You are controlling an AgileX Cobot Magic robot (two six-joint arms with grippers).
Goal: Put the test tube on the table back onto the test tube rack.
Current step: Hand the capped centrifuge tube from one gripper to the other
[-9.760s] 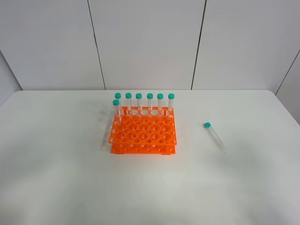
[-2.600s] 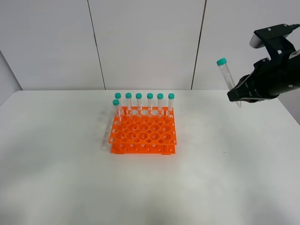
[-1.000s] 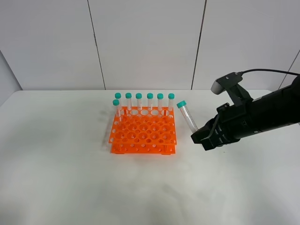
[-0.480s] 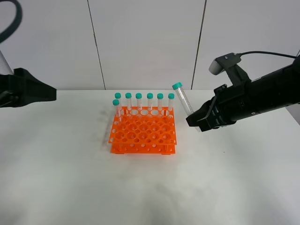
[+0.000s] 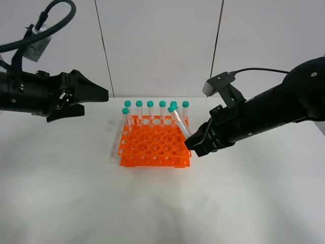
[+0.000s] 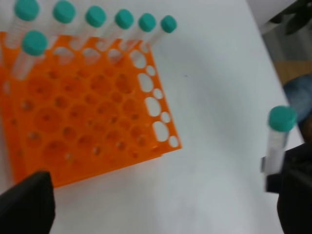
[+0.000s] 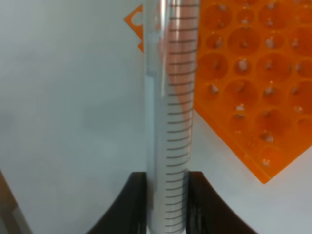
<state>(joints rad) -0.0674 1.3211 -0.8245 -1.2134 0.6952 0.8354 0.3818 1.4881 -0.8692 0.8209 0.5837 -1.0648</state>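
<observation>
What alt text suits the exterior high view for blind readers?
The right end effector holds a tilted, green-capped test tube by the right side of an orange test tube rack with seven tubes standing. The open left end effector hovers at left.

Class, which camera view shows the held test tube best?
The right wrist view: the test tube fills the frame, scale marks sharp, though its cap is cut off. The high view shows it small and tilted. The left wrist view shows its cap end, blurred.
</observation>
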